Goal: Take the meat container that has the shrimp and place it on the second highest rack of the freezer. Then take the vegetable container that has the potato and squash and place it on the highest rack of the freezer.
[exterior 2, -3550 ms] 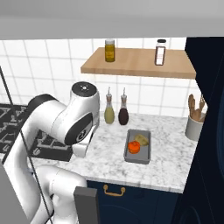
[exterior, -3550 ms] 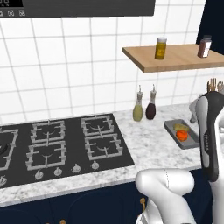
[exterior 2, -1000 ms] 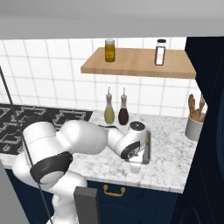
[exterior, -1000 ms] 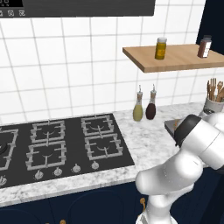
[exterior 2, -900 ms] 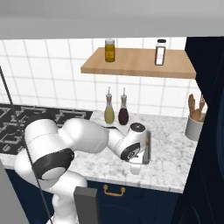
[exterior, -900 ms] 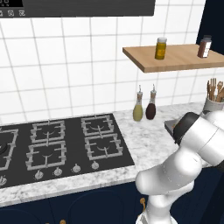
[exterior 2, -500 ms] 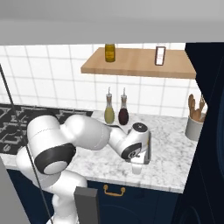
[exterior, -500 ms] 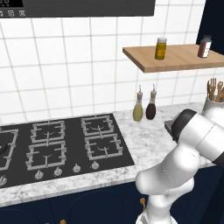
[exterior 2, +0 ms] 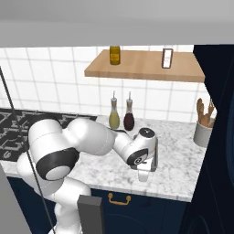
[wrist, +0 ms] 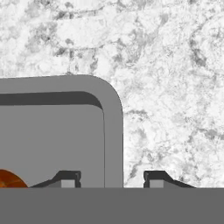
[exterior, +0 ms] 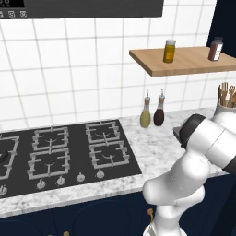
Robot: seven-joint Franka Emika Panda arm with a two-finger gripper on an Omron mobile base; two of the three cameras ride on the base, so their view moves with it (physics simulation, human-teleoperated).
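Note:
The vegetable container [wrist: 113, 131] is a grey tray with a rounded corner, lying on the marble counter. An orange-red lump of squash [wrist: 8, 180] lies inside it at the lower left; the potato is hidden. My gripper [wrist: 111, 177] points straight down over the tray's side wall. One fingertip [wrist: 68, 177] is inside the tray and the other is outside, both a little off the rim. From the right base view the hand [exterior 2: 143, 172] covers most of the tray. A dark corner of the tray [exterior: 177, 133] peeks past the arm. The meat container, shrimp and freezer are out of view.
Two bottles [exterior 2: 121, 117] stand by the tiled wall behind the tray. A utensil holder [exterior 2: 202, 130] sits at the counter's right end. A wooden shelf [exterior 2: 146, 64] with two jars hangs above. The gas hob [exterior: 69, 150] lies to the left. The counter's front edge [exterior 2: 151, 192] is close to the hand.
The arm has swung down from upright to reach over the tray. In the last half second it hardly moved, while the jaws narrowed toward the rim.

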